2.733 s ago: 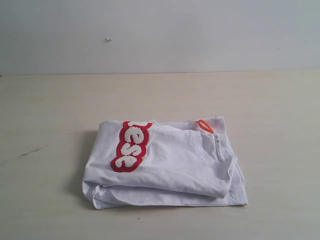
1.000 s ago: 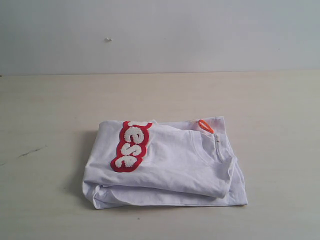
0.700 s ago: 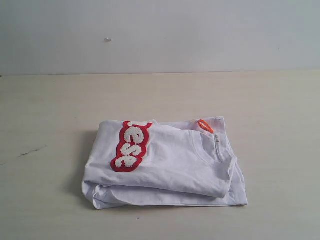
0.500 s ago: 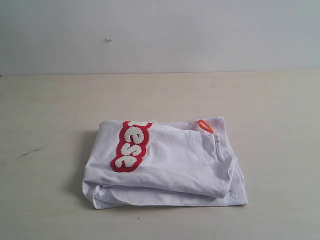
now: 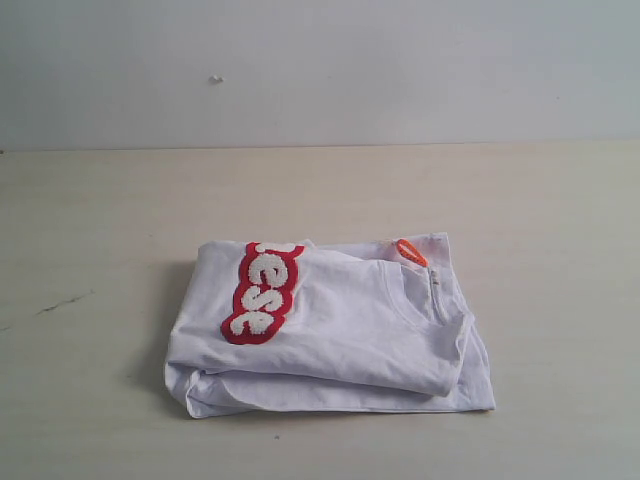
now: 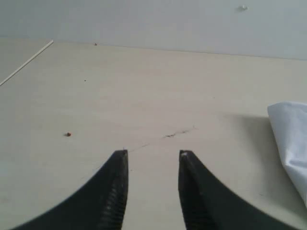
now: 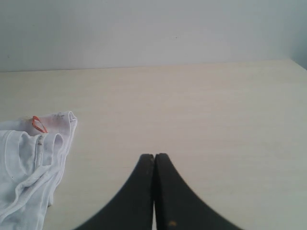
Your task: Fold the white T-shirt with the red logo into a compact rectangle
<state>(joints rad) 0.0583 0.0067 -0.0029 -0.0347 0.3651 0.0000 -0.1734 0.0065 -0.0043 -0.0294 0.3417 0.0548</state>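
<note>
- The white T-shirt (image 5: 340,340) lies folded into a rough rectangle on the table (image 5: 540,190).
- The red logo (image 5: 262,292) runs across the shirt's top layer, near its left edge.
- The orange tag (image 5: 410,252) sits at the shirt's far right corner.
- The left gripper (image 6: 153,153) has its jaws parted and empty, apart from the shirt.
- The right gripper (image 7: 154,158) has its jaws pressed together and empty, apart from the shirt.
</note>
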